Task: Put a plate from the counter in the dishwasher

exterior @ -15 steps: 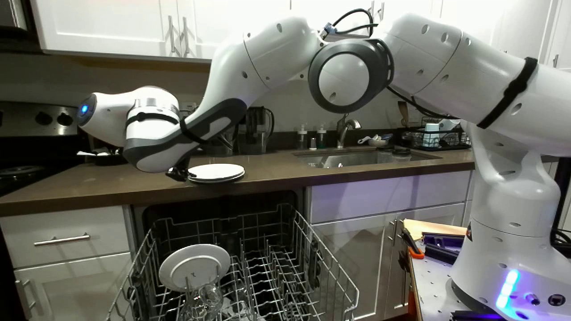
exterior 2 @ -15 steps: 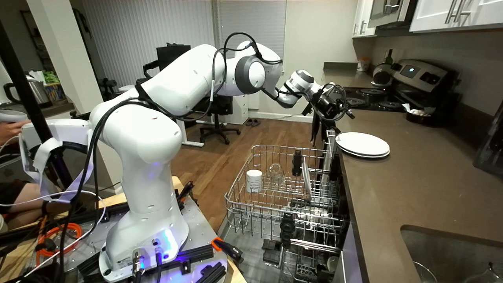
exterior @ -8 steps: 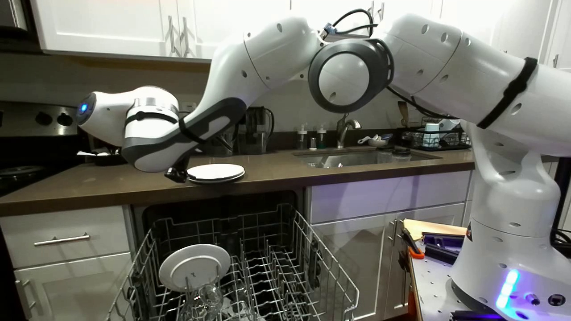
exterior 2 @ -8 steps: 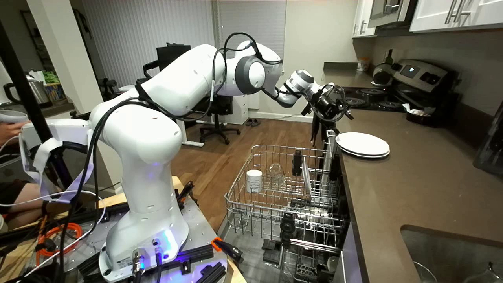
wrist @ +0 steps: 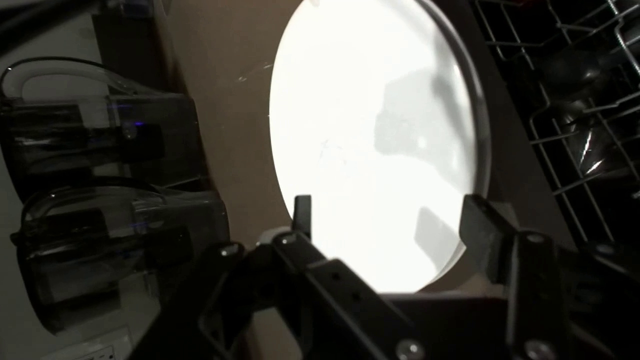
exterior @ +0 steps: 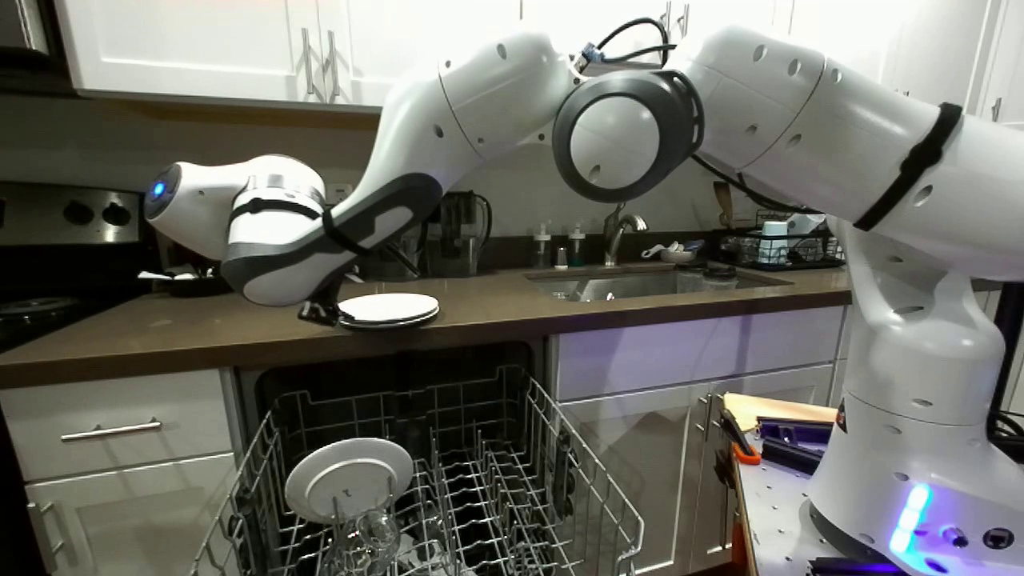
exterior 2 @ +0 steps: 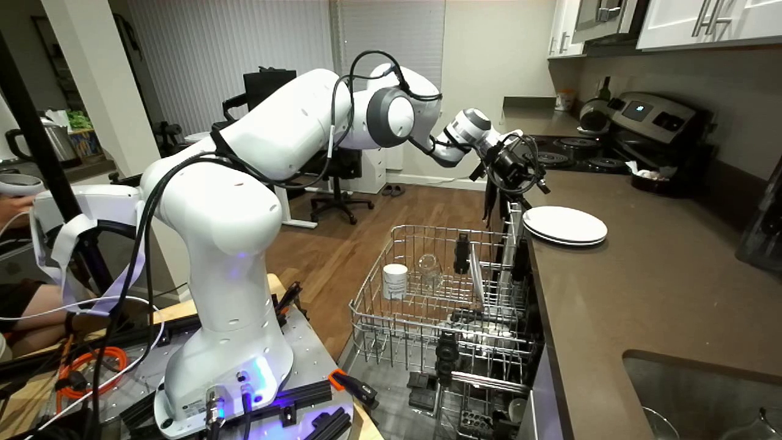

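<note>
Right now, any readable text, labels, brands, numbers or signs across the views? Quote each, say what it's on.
None readable in any view. Too small or blurred:
White cup: faint print, blurred.
Tilted, ringed plate: small dark mark, unreadable.
Stove display: lit, too small.
Far tub: orange pattern, too small for any lettering.
Flat white plate: faint marks, can't tell if print.

In the wrist view, the top edge crops the plate (wrist: 345,125); contact with the gripper (wrist: 388,215) cannot be determined. The plate mostly hides the dish (exterior: 398,325) below. In an exterior view, the bottom edge crops the rack (exterior: 588,454); in an exterior view, the right edge crops the sink (exterior 2: 690,379).
</note>
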Tool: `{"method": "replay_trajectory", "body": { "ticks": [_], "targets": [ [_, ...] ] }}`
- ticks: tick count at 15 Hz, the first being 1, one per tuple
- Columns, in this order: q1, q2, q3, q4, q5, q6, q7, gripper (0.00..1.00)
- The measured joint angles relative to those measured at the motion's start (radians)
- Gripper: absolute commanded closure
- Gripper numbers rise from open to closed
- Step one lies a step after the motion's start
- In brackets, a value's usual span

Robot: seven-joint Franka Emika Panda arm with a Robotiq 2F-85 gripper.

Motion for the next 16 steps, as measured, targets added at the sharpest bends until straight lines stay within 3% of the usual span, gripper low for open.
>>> {"method": "replay_trajectory", "body": {
  "ticks": [4,6,7,9,11,16],
  "targets": [
    [-0.01,0.0,0.003,0.0,0.002,0.025,0.009,0.12],
    [-0.013,0.0,0.003,0.0,0.003,0.034,0.011,0.23],
    [-0.014,-0.001,0.003,0.0,0.003,0.036,0.011,0.22],
    [-0.016,-0.001,0.005,0.0,0.005,0.04,0.012,0.32],
    [-0.019,-0.001,0.009,0.0,0.012,0.045,0.017,0.29],
    [-0.028,-0.001,0.009,0.0,0.039,0.067,0.031,0.32]
  ]
}}
